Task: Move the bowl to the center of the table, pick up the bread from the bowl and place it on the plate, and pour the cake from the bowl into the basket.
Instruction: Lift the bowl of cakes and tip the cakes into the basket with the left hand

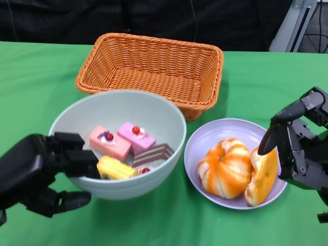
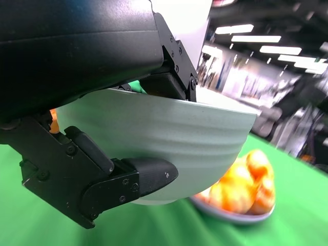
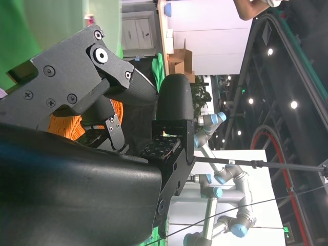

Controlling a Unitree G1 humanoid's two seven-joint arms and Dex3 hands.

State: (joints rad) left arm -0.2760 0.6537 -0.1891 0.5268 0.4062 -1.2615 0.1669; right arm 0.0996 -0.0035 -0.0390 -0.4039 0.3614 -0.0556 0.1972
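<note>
Left robot hand [image 1: 43,171] clamps the rim of the bowl [image 1: 159,115], with fingers over the near-left edge and one under the wall; the left wrist view suggests the bowl is slightly raised off the green tabletop [image 1: 266,87]. Right robot hand [image 1: 300,146] is shut and holds nothing, hovering just beside the plate [image 1: 212,136] near the tabletop's right edge. Both breads [image 1: 238,169] already lie on that plate. Four cakes [image 1: 128,148] sit in the bowl, which is about mid-tabletop, just in front of the basket [image 1: 154,66] at the far edge. Judging by this, the pouring step is in hand. Next, the bowl needs carrying over the basket and tipping away so the cakes slide in.
</note>
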